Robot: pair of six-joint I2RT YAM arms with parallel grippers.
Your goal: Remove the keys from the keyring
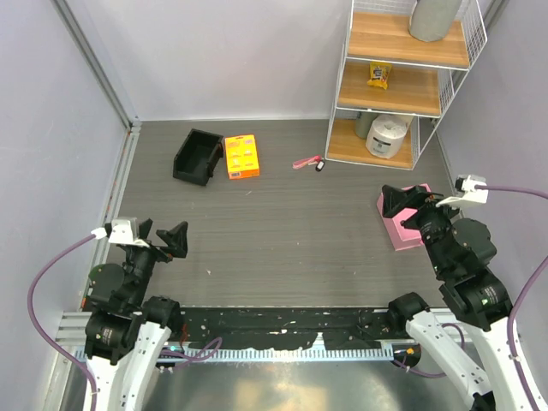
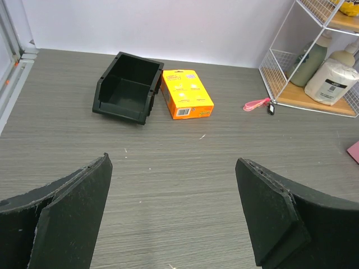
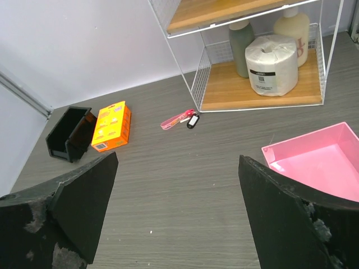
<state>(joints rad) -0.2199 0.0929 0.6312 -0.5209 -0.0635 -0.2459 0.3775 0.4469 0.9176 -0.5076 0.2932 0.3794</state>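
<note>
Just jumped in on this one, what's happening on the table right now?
Nothing is being handled yet. Both arms sit at the near edge, with the left gripper and right gripper open and empty. The pink keyring lies on the table by the front left corner of the wire shelf, a black-headed key at its end, seemingly still attached. A pink tray sits near the right gripper; a black bin and orange box are far left.
</note>
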